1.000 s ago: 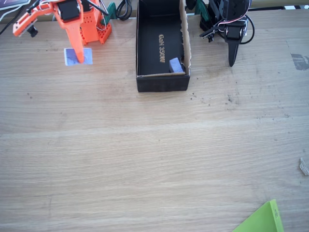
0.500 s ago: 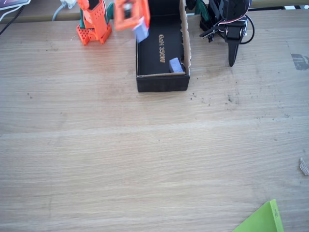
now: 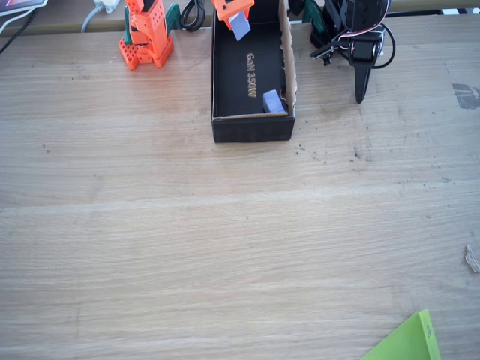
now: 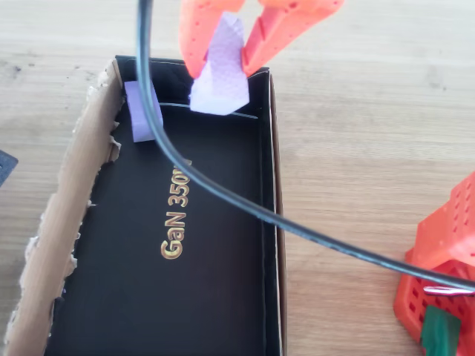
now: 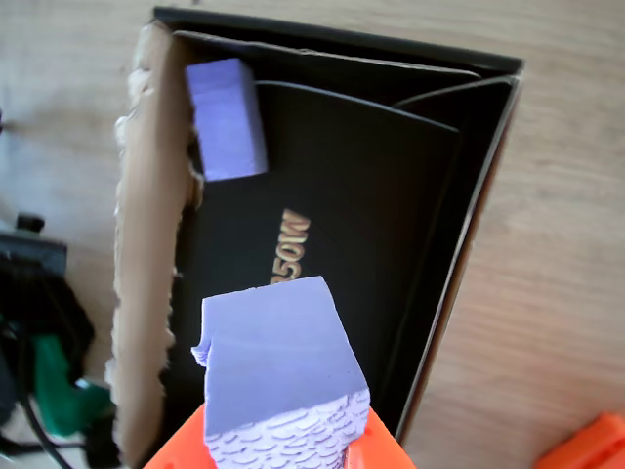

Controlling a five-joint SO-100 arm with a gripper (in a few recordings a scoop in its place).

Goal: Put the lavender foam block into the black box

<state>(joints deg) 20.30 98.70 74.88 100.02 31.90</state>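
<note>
- I count two lavender foam pieces, one box and one green sheet on the table.
- The first piece, the small lavender foam block (image 4: 220, 70) with a finely textured surface, is clamped between the two orange fingers (image 4: 286, 30) of my gripper (image 4: 236, 37). It hangs in the air above the box, touching neither floor nor walls.
- In the wrist view that lavender foam block (image 5: 278, 376) sits just in front of the camera, over the open box.
- In the fixed view my gripper (image 3: 234, 10) holds it at the near end of the box, near the bottom edge of the picture.
- The long rectangular black cardboard box (image 3: 251, 127), with its raw brown torn edge along one long side, has gold lettering on its inner floor.
- Inside it lies the second lavender foam piece (image 3: 273, 101), resting on the floor in the far left corner in the fixed view, against the brown-edged wall.
- The box stands on a pale wooden table (image 3: 225, 247) with visible grain.
- A lime-green flat sheet corner (image 3: 409, 341) pokes in at the near right edge of the table, well apart from the box.
</note>
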